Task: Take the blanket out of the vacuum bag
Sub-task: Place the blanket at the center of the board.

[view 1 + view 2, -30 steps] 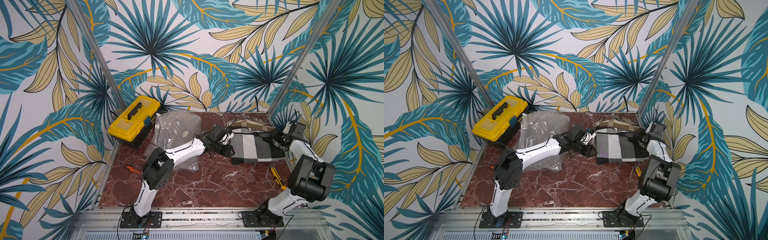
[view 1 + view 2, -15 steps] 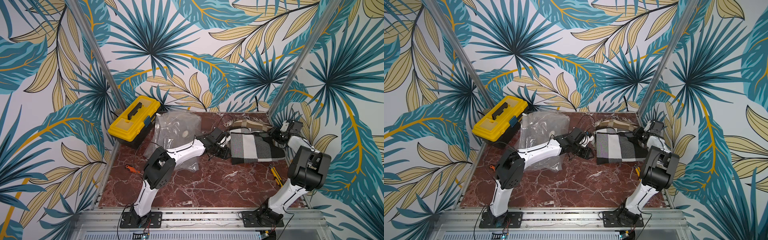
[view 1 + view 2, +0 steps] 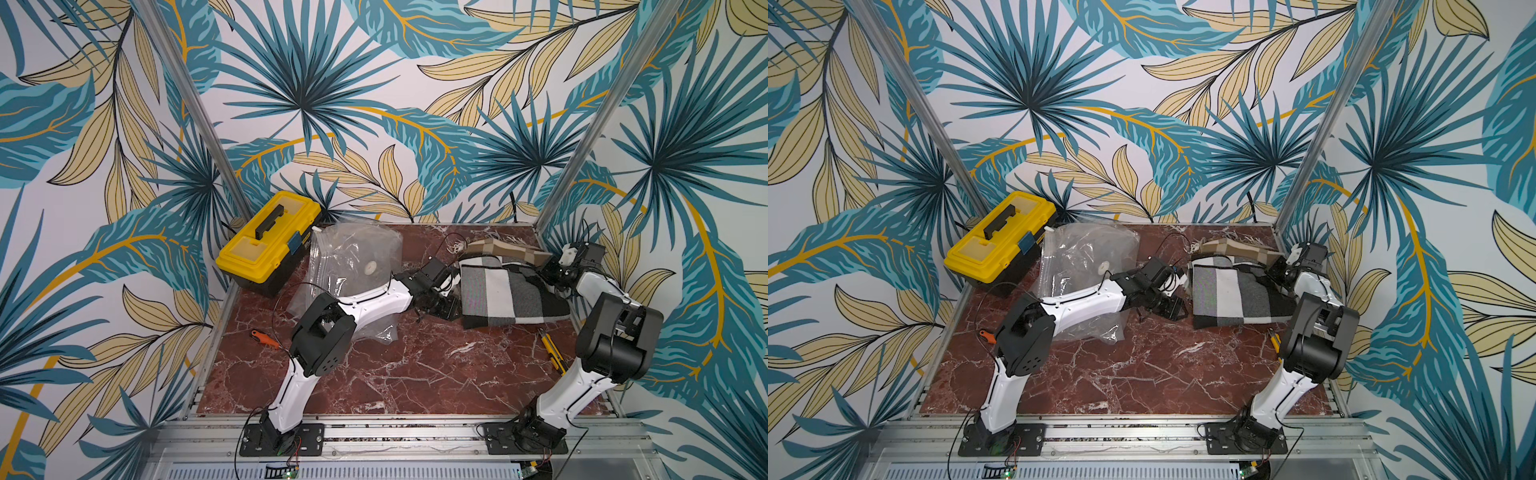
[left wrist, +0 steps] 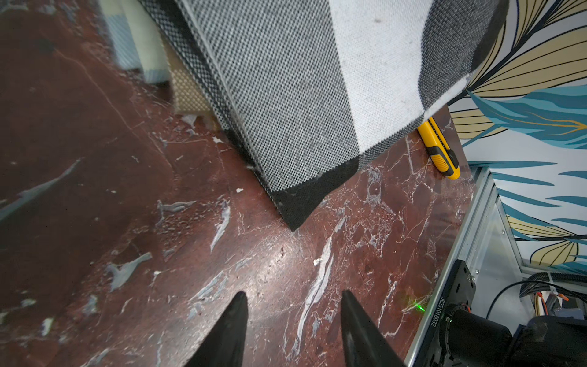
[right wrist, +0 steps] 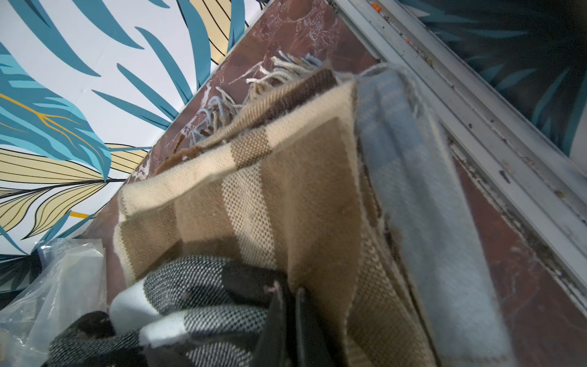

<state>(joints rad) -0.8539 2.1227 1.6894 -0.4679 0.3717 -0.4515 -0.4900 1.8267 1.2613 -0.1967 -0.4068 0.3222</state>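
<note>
Blanket (image 3: 511,295), a thick knit in large grey, white and black checks, lies folded into a soft rectangle on the red-brown marbled tabletop (image 3: 415,374), near the far right corner. It is fully outside the vacuum bag (image 3: 353,257). The bag is a crumpled sheet of clear, glossy plastic with a round white valve, and it lies well apart to the blanket's left, partly under the left arm.

In the left wrist view the weave shows as fine, even dots, and one black-edged corner of the blanket comes to a point on the polished stone. The left gripper (image 4: 293,293) hovers over bare tabletop near that corner, its two black tapered fingers about half spread and holding nothing.

The right gripper (image 5: 289,287) sits at the blanket's far right edge with its dark fingers pressed together. They are down among the cloth folds, but the blurred close view does not show whether any cloth is pinched between them.

Behind the grey blanket lie a tan and cream checked blanket (image 5: 254,190) with twisted fringe and a fuzzy pale blue cloth (image 5: 413,159).

A boxy yellow plastic toolbox (image 3: 270,241) sits beside the bag, a yellow utility knife (image 4: 440,149) lies near the blanket, and a small orange-handled screwdriver (image 3: 264,338) lies at the table's left edge.
</note>
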